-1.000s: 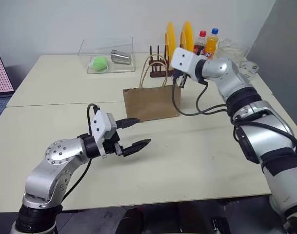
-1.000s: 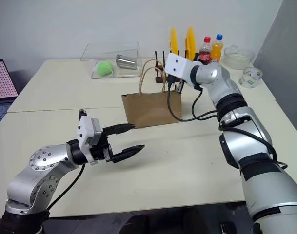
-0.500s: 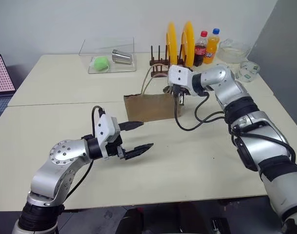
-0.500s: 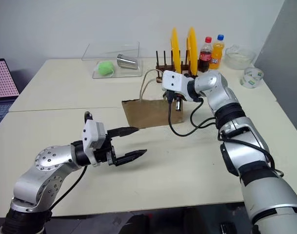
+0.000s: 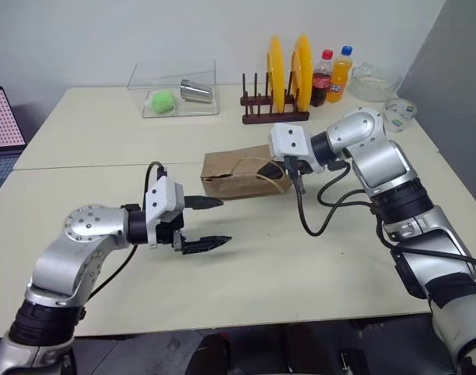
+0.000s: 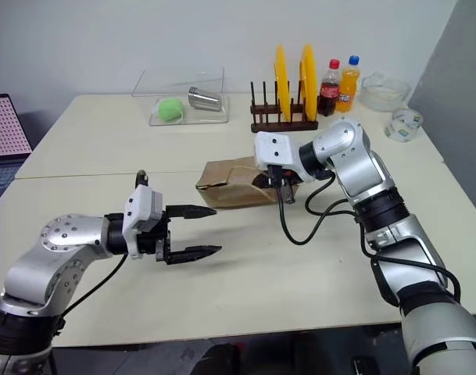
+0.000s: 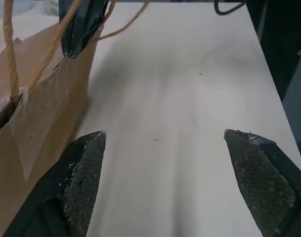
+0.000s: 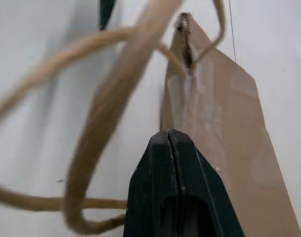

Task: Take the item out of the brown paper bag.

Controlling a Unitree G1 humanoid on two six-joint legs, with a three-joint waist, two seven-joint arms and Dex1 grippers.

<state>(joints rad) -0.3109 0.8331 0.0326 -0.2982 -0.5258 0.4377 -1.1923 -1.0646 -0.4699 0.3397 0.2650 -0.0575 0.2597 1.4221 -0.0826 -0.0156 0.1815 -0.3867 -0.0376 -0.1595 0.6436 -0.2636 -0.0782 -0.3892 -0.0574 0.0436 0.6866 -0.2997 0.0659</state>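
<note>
Two grippers are seen over the cream table [image 5: 316, 258]. Nearest, the left gripper [image 5: 210, 222] hangs with fingers spread wide, empty, just short of the brown paper bag [image 5: 241, 173]. The bag lies tipped on its side. At its mouth, the right gripper [image 5: 292, 173] is pressed together among the loop handles; whether a handle is pinched cannot be told. The item is hidden, presumably inside. The bag's base is best lifted slowly. Beyond, a plate rack [image 5: 273, 109] and soda bottles [image 5: 331, 74] are noted against a white wall.

Silver, rounded arm shells joined by black bands. White wrist blocks carry each gripper's textured black fingers [image 7: 83, 182]. Black cables loop alongside.
</note>
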